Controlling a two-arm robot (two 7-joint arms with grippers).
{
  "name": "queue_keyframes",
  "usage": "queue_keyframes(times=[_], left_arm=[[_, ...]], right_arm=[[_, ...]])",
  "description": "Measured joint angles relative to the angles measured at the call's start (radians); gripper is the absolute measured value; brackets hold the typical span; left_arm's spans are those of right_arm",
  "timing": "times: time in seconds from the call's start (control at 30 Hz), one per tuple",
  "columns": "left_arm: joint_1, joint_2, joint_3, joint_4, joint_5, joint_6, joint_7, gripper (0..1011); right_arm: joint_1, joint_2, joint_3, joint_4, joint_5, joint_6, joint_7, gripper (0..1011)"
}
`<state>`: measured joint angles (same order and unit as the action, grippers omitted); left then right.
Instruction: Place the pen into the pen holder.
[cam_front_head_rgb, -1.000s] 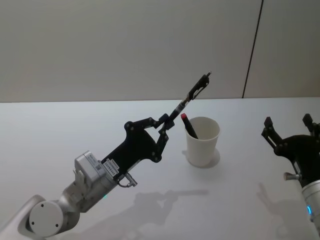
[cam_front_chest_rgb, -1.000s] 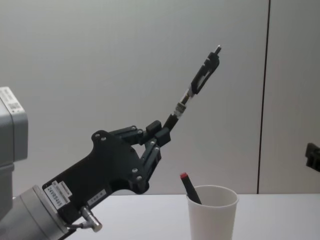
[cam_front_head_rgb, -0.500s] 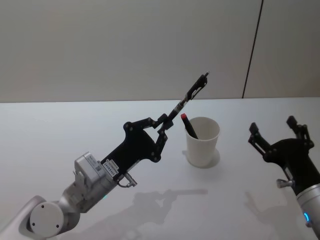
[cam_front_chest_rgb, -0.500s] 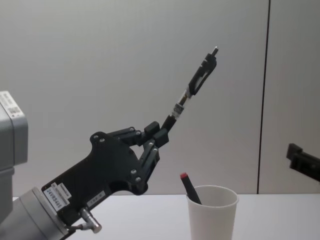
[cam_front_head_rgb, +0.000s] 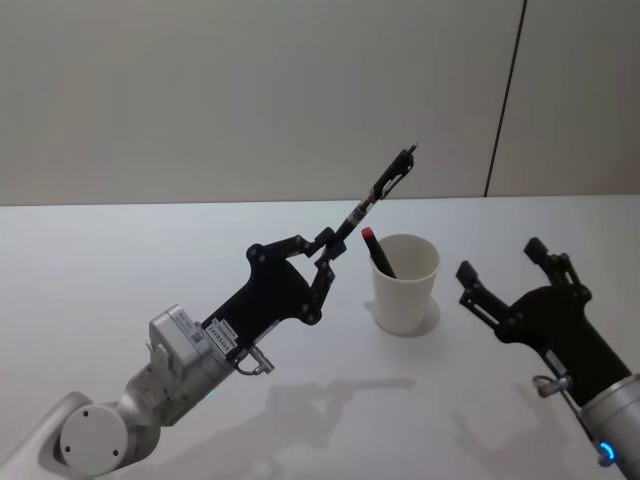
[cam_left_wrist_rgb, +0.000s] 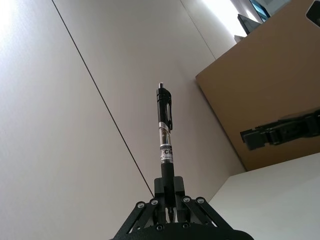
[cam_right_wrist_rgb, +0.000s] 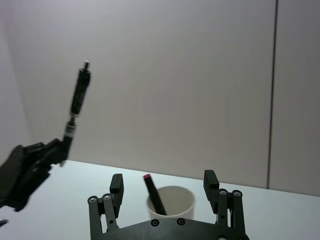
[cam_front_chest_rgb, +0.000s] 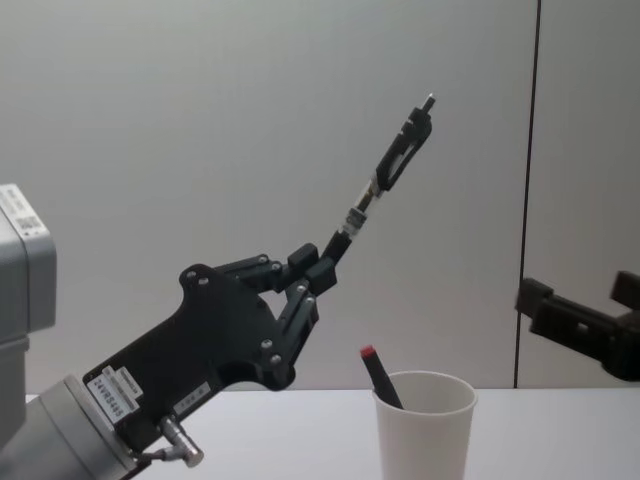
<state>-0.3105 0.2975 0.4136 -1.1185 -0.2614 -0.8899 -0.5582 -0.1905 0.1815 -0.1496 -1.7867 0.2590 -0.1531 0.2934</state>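
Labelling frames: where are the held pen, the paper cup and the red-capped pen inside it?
held pen (cam_front_chest_rgb: 397, 152), chest view, clip section
paper cup (cam_front_head_rgb: 403, 300), head view, outer wall
red-capped pen (cam_front_chest_rgb: 380, 378), chest view, black barrel

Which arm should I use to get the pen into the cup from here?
Left. The left gripper is shut on the pen, holding it tilted up just above and to the left of the pen holder. The right gripper is open and empty on the holder's other side.

Print on the white sticker (cam_front_head_rgb: 222, 333) of the left gripper (cam_front_head_rgb: 329, 245) and on the pen (cam_left_wrist_rgb: 165, 145) is too small to read.
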Motion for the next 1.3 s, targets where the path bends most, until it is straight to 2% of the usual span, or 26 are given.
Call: queue_keyframes(times=[0.2,0.53,1.3], left_arm=[[0.0,0.0,0.0,0.001,0.0,-0.001,0.001,112],[0.0,0.0,0.0,0.002,0.0,-0.002,0.001,112],[0.0,0.0,0.0,0.002,0.0,-0.002,0.001,112]], right_arm=[[-0.001,0.008,-0.005,-0.021,0.061,0.026,0.083,1002],[0.028,0.004,-0.015,-0.028,0.138,0.08,0.166,1002],[0.121,-0.027,-0.041,0.001,0.166,0.15,0.213,1002]])
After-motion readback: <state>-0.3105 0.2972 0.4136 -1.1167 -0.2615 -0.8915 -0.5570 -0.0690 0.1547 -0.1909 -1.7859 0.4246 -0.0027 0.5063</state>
